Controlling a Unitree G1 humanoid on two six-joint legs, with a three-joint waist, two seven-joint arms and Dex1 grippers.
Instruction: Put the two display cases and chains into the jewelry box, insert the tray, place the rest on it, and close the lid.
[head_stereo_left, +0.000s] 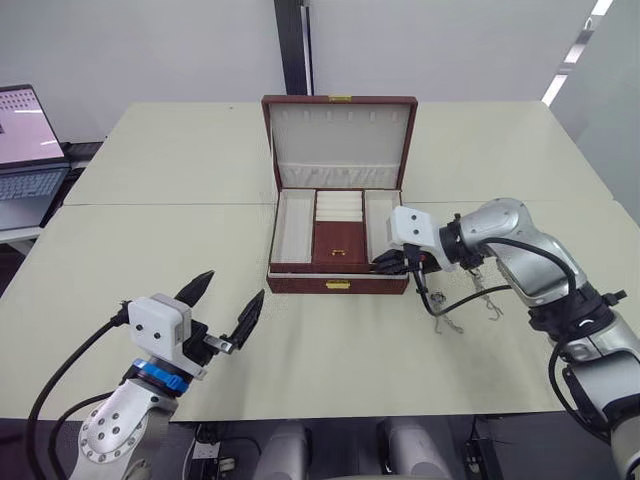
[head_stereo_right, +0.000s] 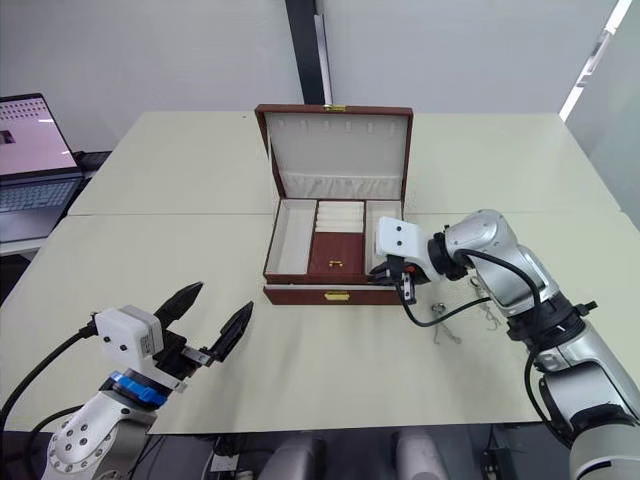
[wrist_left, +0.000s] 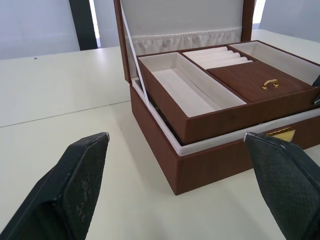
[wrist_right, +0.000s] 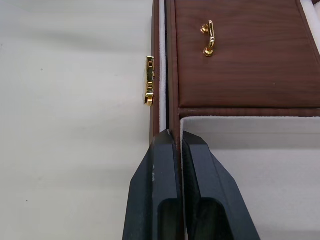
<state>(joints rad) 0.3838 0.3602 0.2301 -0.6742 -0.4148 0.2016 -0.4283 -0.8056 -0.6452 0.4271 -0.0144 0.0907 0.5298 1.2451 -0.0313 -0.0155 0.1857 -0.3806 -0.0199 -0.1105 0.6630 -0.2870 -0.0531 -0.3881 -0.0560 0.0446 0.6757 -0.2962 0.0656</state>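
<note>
The jewelry box (head_stereo_left: 300, 284) stands open mid-table, its lid (head_stereo_left: 340, 125) upright behind. The tray (head_stereo_left: 338, 243), with its gold pull (wrist_right: 209, 38), rests in the box, and in the left wrist view it sits a little raised above the box's rim (wrist_left: 200, 147). My right gripper (head_stereo_left: 385, 263) is shut on the tray's front wall at the right compartment (wrist_right: 250, 145). My left gripper (head_stereo_left: 232, 288) hangs open over the table to the front left of the box, holding nothing. Thin silver chains (head_stereo_left: 452, 322) lie on the table right of the box, under my right arm. The display cases are hidden.
A laptop (head_stereo_left: 25, 150) stands on a separate desk at the far left. The box's gold clasp (head_stereo_left: 338, 285) faces me. A black cable (head_stereo_left: 440, 305) loops from my right wrist over the table near the chains. The table's front edge (head_stereo_left: 330, 415) runs close to me.
</note>
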